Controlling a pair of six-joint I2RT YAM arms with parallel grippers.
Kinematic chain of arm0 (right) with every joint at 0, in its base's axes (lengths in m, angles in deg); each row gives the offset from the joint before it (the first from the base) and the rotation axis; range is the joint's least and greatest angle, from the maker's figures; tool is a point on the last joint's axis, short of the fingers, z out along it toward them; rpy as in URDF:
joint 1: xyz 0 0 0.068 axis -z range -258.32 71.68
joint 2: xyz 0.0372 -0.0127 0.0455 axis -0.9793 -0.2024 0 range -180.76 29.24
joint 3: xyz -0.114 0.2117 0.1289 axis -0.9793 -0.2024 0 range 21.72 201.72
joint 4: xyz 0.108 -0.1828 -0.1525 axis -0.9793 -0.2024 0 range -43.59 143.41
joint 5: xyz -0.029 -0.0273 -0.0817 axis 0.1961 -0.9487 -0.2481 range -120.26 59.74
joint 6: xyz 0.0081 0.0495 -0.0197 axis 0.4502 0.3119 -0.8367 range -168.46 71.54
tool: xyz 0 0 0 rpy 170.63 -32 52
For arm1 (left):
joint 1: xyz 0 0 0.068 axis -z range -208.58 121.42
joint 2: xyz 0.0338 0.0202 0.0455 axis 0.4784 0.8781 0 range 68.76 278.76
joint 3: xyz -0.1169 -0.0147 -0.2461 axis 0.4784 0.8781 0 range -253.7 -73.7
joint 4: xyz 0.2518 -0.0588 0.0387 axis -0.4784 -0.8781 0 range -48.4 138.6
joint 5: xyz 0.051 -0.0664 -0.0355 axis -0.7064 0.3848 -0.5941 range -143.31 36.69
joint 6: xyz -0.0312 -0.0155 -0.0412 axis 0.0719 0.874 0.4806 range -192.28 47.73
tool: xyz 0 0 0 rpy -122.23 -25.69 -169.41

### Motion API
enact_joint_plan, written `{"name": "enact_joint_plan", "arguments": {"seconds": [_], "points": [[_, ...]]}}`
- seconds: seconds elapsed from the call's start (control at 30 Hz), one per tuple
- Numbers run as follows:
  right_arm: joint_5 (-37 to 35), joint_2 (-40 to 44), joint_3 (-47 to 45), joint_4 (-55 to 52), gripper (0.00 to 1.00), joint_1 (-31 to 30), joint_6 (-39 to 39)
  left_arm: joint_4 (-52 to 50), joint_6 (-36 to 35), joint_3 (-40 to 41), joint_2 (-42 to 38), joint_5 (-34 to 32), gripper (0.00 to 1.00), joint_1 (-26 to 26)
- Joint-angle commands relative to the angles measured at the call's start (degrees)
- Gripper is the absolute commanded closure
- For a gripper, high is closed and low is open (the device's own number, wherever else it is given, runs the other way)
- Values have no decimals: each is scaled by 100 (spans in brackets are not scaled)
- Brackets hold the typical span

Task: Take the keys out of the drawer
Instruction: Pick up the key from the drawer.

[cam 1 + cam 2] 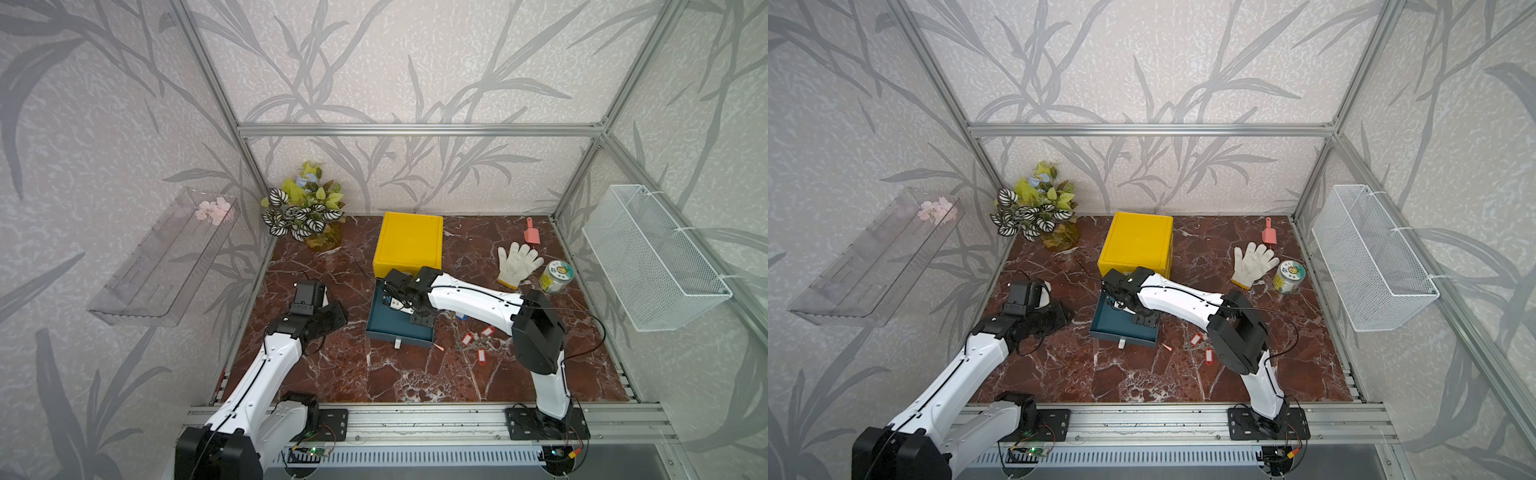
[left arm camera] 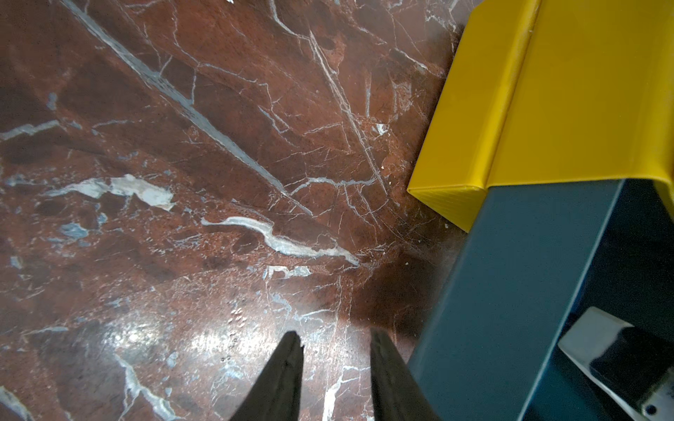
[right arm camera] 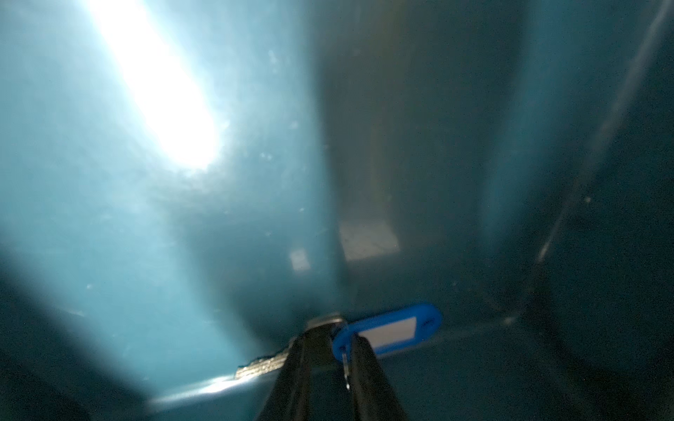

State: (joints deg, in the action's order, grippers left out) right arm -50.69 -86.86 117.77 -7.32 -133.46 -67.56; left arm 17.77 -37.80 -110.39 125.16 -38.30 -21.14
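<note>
The teal drawer is pulled out of the yellow box in both top views. My right gripper reaches down into it. In the right wrist view that gripper is closing on a key with a blue tag; the silver blade sticks out to one side. Red-tagged keys lie on the marble to the right of the drawer, and a blue tag shows under the right arm. My left gripper is open over bare marble, just left of the drawer wall.
A white glove, a jar and a pink scoop lie at the back right. A potted plant stands at the back left. A wire basket and a clear shelf hang on the side walls.
</note>
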Motion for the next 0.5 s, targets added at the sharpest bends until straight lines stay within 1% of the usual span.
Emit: {"name": "enact_joint_plan", "arguments": {"seconds": [0.0,0.17,0.27,0.47], "points": [[-41,-177,13,-270,81,104,46,2,-75,-128,-15,-55,65,-6],[-75,-142,18,-369,82,108,49,24,-62,-102,-46,-54,65,-6],[-123,-116,31,-416,77,133,71,33,-55,-83,-50,-41,65,-6],[-1,-142,107,-578,77,231,134,25,-49,-63,-88,-34,65,-6]]}}
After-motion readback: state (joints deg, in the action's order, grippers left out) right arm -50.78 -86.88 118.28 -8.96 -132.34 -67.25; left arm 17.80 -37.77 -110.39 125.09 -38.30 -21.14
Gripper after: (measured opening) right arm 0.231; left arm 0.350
